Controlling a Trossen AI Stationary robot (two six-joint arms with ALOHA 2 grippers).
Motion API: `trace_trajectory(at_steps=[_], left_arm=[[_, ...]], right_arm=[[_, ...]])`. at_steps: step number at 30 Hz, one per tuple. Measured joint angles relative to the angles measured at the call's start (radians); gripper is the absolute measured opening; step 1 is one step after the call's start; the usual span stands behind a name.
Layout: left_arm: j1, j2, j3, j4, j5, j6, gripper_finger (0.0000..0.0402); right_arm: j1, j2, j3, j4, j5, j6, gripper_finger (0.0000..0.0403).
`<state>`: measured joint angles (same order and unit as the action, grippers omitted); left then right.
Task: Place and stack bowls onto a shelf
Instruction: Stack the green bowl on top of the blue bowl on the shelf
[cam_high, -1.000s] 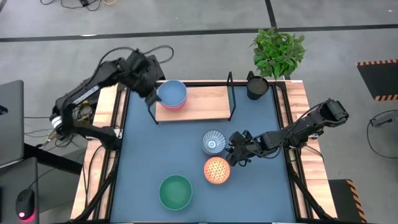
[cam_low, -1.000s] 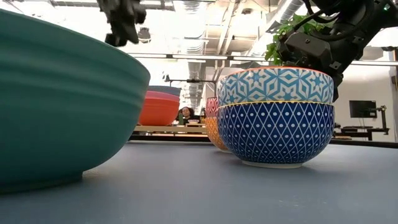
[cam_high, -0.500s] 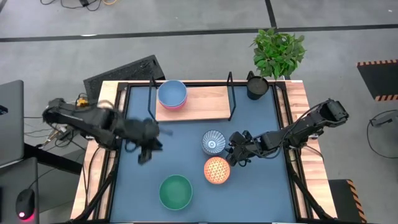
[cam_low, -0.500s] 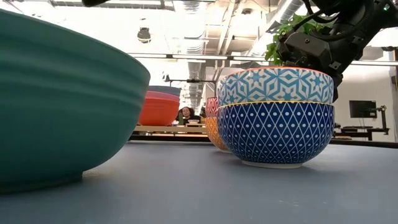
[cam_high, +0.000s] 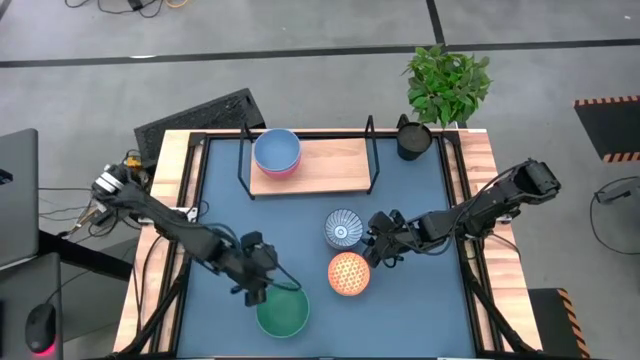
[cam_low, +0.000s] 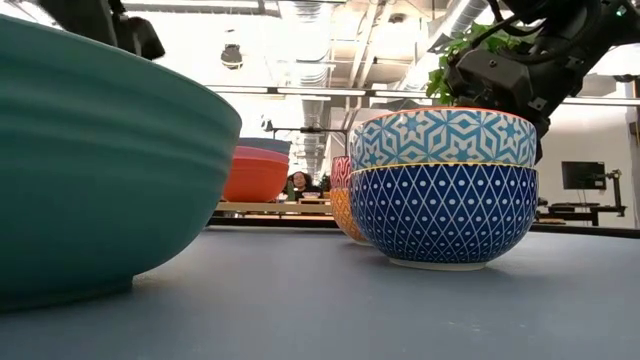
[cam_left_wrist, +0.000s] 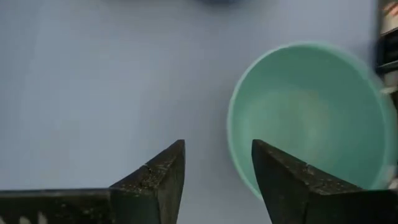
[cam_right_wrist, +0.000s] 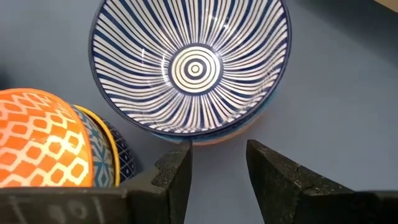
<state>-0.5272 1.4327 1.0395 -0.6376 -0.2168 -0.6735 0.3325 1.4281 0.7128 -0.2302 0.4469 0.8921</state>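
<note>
- Where the low view crops it at the near table edge, the teal bowl (cam_high: 283, 309) shows only partly; the left gripper (cam_high: 259, 291), fingers parted and empty, has swung down from the shelf to its rim.
- Farther, the right gripper (cam_high: 378, 250) stays open, empty, beside the striped bowl (cam_high: 343, 229) and orange bowl (cam_high: 349, 273).
- Farthest, the blue bowl (cam_high: 276, 150) sits nested in a pink one on the shelf (cam_high: 330, 168).

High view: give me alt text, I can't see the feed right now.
Seen from above, the left gripper, fingers apart, reaches the rim of a round teal bowl at the dark blue tabletop's near edge. The right gripper, open, sits beside a blue-striped white bowl and an orange patterned bowl. A pale blue bowl rests stacked on the wooden shelf.
</note>
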Motion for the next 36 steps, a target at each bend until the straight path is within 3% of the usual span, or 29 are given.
trace_trajectory(at_steps=[9,16,20,25,31,36], left_arm=[[0.000,0.214,0.000,0.026,0.040,0.014,0.0171],[0.000,0.256,0.000,0.036,0.128,-0.003,0.0165],[0.001,0.247,0.004,0.033,0.127,-0.028,0.0117],[0.004,0.247,0.030,0.004,0.128,-0.040,0.0018],[0.037,0.247,0.134,-0.126,0.129,-0.064,0.0002],[0.103,0.247,0.289,-0.343,0.099,0.008,0.0000]], right_arm=[[0.002,0.000,0.000,0.007,-0.001,0.000,0.0177],[0.002,0.000,0.000,0.007,-0.001,0.000,0.0177],[0.002,0.000,0.000,0.008,-0.001,0.000,0.0177],[0.002,0.000,0.000,0.005,-0.001,0.021,0.0177],[0.002,0.000,0.000,0.005,-0.001,0.024,0.0177],[0.001,0.000,0.000,0.005,-0.001,0.024,0.0177]])
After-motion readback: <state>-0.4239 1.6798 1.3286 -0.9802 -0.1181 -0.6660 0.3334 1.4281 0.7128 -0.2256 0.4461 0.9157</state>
